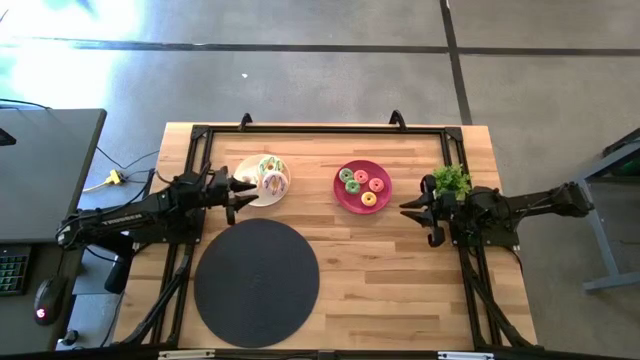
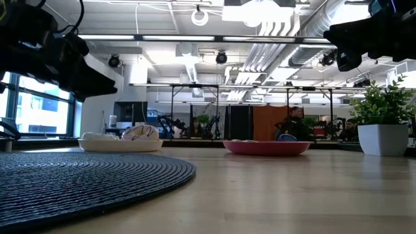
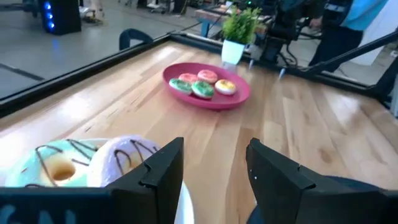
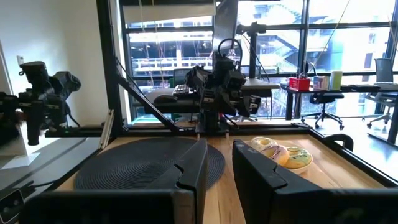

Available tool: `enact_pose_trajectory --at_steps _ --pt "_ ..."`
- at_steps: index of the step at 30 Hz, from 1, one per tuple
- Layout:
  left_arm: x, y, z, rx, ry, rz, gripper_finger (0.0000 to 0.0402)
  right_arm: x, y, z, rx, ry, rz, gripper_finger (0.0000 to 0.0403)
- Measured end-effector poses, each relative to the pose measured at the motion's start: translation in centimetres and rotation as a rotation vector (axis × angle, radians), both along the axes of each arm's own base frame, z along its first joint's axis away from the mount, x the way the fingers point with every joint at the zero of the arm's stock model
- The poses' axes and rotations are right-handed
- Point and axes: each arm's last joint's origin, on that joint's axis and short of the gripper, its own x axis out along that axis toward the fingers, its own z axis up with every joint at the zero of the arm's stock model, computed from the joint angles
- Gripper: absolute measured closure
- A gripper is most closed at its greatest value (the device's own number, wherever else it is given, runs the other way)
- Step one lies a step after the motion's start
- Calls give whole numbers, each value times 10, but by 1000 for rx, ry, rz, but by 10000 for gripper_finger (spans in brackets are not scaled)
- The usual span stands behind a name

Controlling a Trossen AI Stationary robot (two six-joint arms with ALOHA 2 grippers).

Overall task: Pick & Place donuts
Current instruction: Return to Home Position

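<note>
The table point(image 1: 400, 280) is of light wood, smooth, with fine grain and a soft shine; the round mat point(image 1: 256, 283) just beside the left hand point(image 1: 240, 197) is dark, woven in ribbed rings, rough and matt. The hand's fingers point(image 3: 161, 165) look like matt black plastic. The donuts point(image 3: 124, 155) right before it have glossy icing, and the red plate point(image 1: 345, 200) farther ahead is smooth and shiny.

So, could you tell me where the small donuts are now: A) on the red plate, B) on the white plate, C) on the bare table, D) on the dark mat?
A: the small donuts lie on the red plate in the high view.
</note>
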Motion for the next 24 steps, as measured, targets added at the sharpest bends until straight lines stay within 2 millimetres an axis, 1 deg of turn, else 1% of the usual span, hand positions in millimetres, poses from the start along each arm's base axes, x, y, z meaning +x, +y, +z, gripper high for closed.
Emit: enact_pose_trajectory --at_steps 24 --pt "0 0 0 2 2 11 234 0 0 0 0 -1 0 336"
